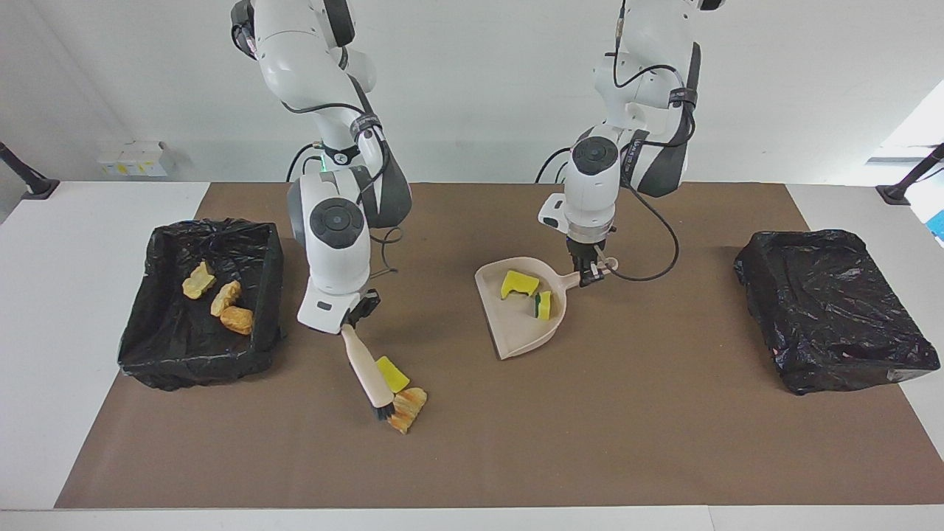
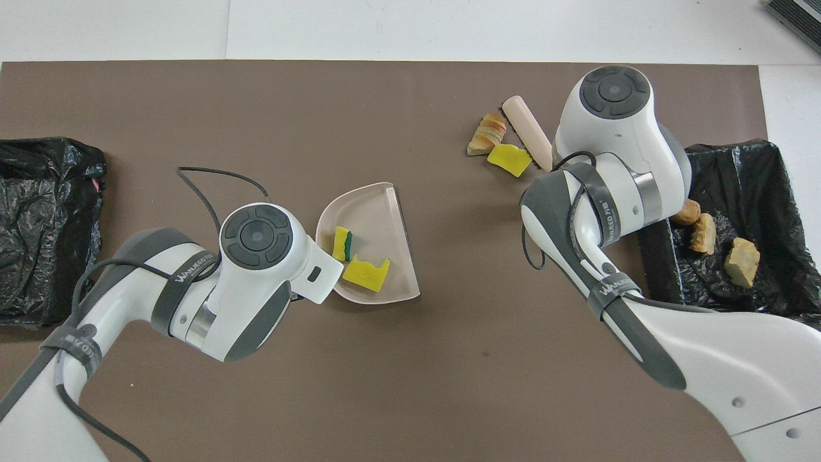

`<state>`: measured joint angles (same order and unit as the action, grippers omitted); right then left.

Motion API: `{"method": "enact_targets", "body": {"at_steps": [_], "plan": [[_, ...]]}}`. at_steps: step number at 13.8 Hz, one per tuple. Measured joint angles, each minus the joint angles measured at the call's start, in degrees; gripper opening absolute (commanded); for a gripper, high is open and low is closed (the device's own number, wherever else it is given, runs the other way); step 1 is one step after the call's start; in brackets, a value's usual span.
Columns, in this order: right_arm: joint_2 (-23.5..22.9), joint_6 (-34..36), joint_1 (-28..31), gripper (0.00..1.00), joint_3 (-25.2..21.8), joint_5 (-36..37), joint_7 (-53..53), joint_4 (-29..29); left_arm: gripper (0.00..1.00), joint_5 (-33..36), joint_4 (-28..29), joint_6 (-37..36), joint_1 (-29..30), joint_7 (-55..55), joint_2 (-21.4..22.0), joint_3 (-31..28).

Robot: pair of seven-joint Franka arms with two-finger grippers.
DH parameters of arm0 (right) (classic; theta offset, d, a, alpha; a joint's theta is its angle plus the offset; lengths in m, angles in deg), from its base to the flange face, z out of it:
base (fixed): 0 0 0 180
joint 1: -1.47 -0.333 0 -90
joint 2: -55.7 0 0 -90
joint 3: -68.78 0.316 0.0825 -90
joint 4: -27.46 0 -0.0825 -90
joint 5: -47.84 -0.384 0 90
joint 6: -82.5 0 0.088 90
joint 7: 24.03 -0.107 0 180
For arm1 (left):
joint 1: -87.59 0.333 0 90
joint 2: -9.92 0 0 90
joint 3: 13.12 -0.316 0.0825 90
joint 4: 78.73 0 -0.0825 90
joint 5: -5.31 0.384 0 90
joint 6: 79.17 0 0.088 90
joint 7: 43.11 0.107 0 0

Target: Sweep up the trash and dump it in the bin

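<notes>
On both forearm bands (image 2: 192, 274): "WANJEED".

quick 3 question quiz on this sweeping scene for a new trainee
1. True or false: the dustpan holds two yellow sponge pieces.
2. How many brown pastry lumps lie in the bin at the right arm's end?
3. The right gripper holds: A) the brush B) the dustpan C) a sponge.

Key: 1 true. 2 three. 3 A; the left gripper holds the dustpan's handle.
</notes>
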<state>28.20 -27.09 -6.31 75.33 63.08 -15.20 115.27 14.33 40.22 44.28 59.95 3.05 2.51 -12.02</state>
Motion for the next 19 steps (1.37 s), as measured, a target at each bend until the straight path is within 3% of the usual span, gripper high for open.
{"method": "enact_targets", "body": {"at_steps": [6,11,14,19], "plan": [[-5.5,-4.1,-0.2,0.00,0.3,0.6,0.0,-0.9,0.00,0.0,0.0,0.0,0.0,0.0,0.0,0.0],[-5.3,1.0,-2.7,0.00,3.4,-0.1,-0.5,-1.5,0.00,0.0,0.0,0.0,0.0,0.0,0.0,0.0],[-3.8,1.9,-4.3,0.00,6.9,-2.0,-6.6,1.4,0.00,0.0,0.0,0.0,0.0,0.0,0.0,0.0],[-0.3,4.0,-7.2,0.00,10.4,-17.1,-14.5,6.4,0.00,0.0,0.2,0.0,0.0,0.0,0.0,0.0]]}}
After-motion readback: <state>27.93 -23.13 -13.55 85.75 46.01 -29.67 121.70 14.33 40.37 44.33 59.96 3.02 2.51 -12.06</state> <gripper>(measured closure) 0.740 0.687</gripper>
